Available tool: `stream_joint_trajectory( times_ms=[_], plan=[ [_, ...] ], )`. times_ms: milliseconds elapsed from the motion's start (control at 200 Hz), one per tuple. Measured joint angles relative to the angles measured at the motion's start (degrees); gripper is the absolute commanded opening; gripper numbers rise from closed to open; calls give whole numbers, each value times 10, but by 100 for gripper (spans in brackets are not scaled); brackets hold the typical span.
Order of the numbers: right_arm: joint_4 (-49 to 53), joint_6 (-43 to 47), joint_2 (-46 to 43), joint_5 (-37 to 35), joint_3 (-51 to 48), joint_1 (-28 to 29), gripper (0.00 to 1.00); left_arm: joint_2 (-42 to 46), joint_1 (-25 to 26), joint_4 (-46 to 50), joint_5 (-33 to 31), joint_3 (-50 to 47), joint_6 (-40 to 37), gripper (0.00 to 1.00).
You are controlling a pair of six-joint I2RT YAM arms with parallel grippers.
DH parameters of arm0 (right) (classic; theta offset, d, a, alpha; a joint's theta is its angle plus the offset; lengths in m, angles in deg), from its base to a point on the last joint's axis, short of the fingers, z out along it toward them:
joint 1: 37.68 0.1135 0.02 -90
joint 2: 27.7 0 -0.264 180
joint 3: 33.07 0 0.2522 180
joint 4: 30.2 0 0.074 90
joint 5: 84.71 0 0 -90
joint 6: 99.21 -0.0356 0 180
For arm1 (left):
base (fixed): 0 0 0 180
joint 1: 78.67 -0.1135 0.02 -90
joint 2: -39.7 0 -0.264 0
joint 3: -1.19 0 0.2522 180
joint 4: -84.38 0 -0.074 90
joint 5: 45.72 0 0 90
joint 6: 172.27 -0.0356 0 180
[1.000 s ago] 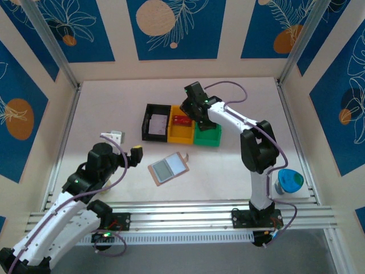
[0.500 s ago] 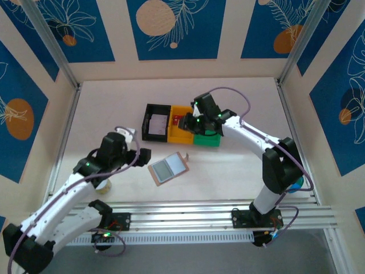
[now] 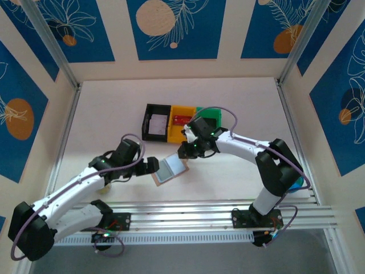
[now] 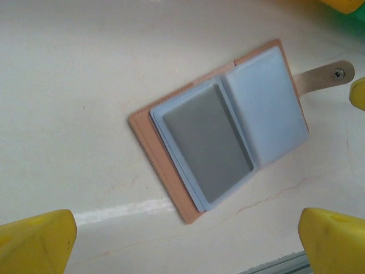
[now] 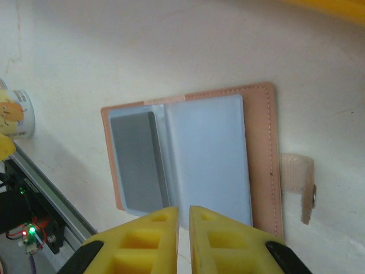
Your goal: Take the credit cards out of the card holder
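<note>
Lying open on the counter (image 4: pixel 85 68), the card holder (image 4: pixel 219 134) bared its pockets (image 4: pixel 268 108), presumably for picking; left end effector (image 4: pixel 187 231) hung spread wide, right end effector (image 5: pixel 183 212) pinched together (empty).

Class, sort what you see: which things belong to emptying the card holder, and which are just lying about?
Job: card holder; grey card in its pocket; black bin; yellow bin; green bin.
Lying about: blue cup.

Tan card holder (image 3: pixel 169 169), open and flat just below frame centre; grey-blue clear pockets (image 4: pixel 265 117) face up, one holding a grey card (image 4: pixel 208 142); snap strap (image 4: pixel 325 74) extended.
</note>
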Motion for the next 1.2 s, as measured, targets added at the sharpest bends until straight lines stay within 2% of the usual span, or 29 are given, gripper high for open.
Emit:
stream_joint_trajectory(
  times_ms=[200, 395, 675, 1000, 1200],
  plan=[
    [-41, 7, 24, 0, -24, 16, 11, 14, 47, -50, -25, -25, 102, 100],
    [-63, 9, 31, -4, -47, 23, 9, -3, 73, -85, -46, -48, 160, 99],
    [-90, 9, 38, -18, -53, 23, 7, -74, 93, -140, -57, -49, 194, 97],
    [-94, 8, 40, -24, -53, 22, 5, -110, 97, -216, -56, -59, 222, 89],
    [-94, 6, 40, -26, -53, 19, 4, -125, 106, -237, -56, -60, 228, 89]
  ],
)
